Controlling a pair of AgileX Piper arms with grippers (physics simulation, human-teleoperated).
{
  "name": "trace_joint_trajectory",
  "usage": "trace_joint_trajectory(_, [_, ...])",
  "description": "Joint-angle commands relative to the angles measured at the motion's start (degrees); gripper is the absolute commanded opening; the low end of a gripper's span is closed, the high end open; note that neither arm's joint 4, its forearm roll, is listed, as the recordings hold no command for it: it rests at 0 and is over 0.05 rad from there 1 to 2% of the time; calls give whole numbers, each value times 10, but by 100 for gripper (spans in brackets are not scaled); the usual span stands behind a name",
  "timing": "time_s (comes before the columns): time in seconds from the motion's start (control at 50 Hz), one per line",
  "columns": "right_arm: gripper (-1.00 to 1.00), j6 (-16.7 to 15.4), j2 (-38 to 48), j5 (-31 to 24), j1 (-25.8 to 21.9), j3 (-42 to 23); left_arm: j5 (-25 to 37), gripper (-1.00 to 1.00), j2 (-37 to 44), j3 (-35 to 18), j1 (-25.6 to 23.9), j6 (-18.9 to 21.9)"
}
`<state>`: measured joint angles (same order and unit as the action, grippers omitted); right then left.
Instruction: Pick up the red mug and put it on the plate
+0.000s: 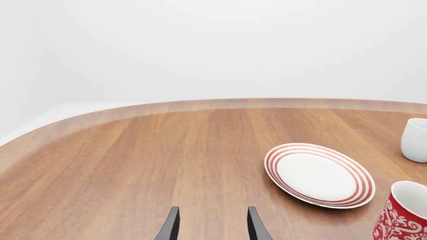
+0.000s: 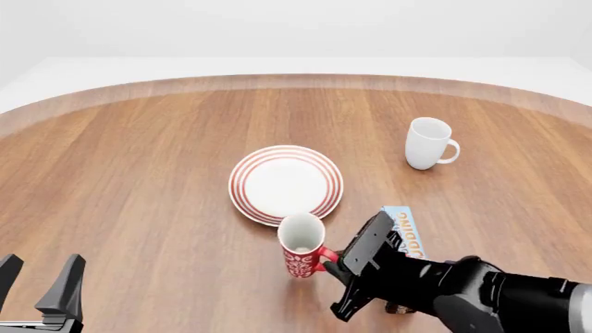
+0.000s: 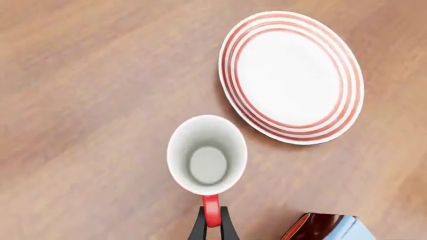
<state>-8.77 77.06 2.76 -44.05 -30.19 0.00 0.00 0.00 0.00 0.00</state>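
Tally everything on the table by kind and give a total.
Mugs: 2, the red mug and the white mug
Plates: 1, the plate
Boxes: 1, the blue box, partly hidden behind the right gripper
Total: 4

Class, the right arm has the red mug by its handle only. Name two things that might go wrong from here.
1. The right end effector pinches only the thin handle of the red mug, so the mug may swing or slip when lifted.
2. The plate sits very close; a low carry might clip its rim.
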Motion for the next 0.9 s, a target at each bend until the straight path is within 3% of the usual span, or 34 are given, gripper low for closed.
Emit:
trace_joint_trajectory(0.02, [-100,-8,-55,-41,2,-15,0,100,0,0,0,0])
trace_joint_trajectory(0.56, [-100,-38,-70,-94,35,-90,0,100,0,0,0,0])
trace_joint_trajectory(0.9, [-100,-45,-55,-83,81,-115,0,100,0,0,0,0])
